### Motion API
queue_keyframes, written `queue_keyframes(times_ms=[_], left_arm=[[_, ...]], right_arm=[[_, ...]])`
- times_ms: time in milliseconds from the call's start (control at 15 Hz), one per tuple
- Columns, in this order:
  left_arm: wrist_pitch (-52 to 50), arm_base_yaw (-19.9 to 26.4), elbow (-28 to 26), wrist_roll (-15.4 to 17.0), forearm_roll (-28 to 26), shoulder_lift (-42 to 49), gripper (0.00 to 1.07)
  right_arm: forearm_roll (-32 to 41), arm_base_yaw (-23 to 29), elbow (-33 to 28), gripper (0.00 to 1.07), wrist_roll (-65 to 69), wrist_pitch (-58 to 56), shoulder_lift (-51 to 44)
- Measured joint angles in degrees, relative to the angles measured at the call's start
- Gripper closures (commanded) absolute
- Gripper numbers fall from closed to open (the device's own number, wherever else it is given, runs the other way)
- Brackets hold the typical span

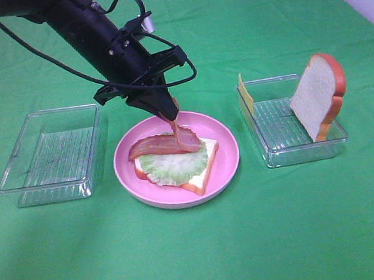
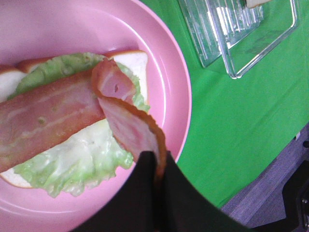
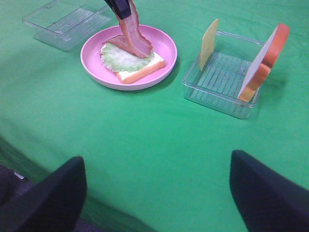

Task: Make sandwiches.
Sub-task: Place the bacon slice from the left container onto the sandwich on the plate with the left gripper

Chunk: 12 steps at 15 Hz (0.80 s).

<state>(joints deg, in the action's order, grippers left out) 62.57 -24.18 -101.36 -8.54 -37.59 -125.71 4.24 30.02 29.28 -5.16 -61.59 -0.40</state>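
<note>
On the pink plate (image 1: 227,166) lies a white bread slice (image 1: 205,173) topped with pale green lettuce (image 1: 175,167) and a flat bacon strip (image 1: 149,146). My left gripper (image 1: 172,110) hangs over the back of the plate, shut on the upper end of a second bacon strip (image 2: 129,126). That strip's lower end curls down onto the flat one. In the left wrist view the black fingertips (image 2: 145,166) pinch it. My right gripper (image 3: 158,160) stands open over bare cloth, well short of the plate (image 3: 166,48). The right gripper is out of the high view.
A clear box (image 1: 292,145) right of the plate holds an upright bread slice (image 1: 317,94) and a yellow cheese slice (image 1: 245,95) leaning on its left wall. An empty clear box (image 1: 51,155) sits left of the plate. Green cloth (image 1: 261,238) covers the table.
</note>
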Motion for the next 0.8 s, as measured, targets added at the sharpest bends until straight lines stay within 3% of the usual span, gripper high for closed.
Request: queue_keyframes(times_ms=[200,267,333,400,467,533,600,800], left_arm=[[0.8,0.0,0.0,3.1,4.9,0.0,1.05],[0.9,0.0,0.0,3.9,6.1,0.0,0.92],[1.4,0.0,0.0,4.4,6.8,0.0,0.71],[1.4,0.0,0.0,4.4,6.8,0.0,0.71],[1.9,0.0,0.0,4.5,6.9,0.0,0.49],[1.9,0.0,0.0,4.5,7.1,0.0,0.42],[1.9,0.0,0.0,4.5,7.2,0.0,0.36],[1.9,0.0,0.0,4.5,8.7,0.0,0.36]], right_arm=[[0.0,0.0,0.0,0.31,0.0,0.0,0.0],[0.0,0.0,0.0,0.31,0.0,0.0,0.0],[0.0,0.0,0.0,0.31,0.0,0.0,0.0],[0.0,0.0,0.0,0.31,0.0,0.0,0.0],[0.0,0.0,0.0,0.31,0.0,0.0,0.0],[0.0,0.0,0.0,0.31,0.0,0.0,0.0],[0.0,0.0,0.0,0.31,0.0,0.0,0.0],[0.0,0.0,0.0,0.31,0.0,0.0,0.0]])
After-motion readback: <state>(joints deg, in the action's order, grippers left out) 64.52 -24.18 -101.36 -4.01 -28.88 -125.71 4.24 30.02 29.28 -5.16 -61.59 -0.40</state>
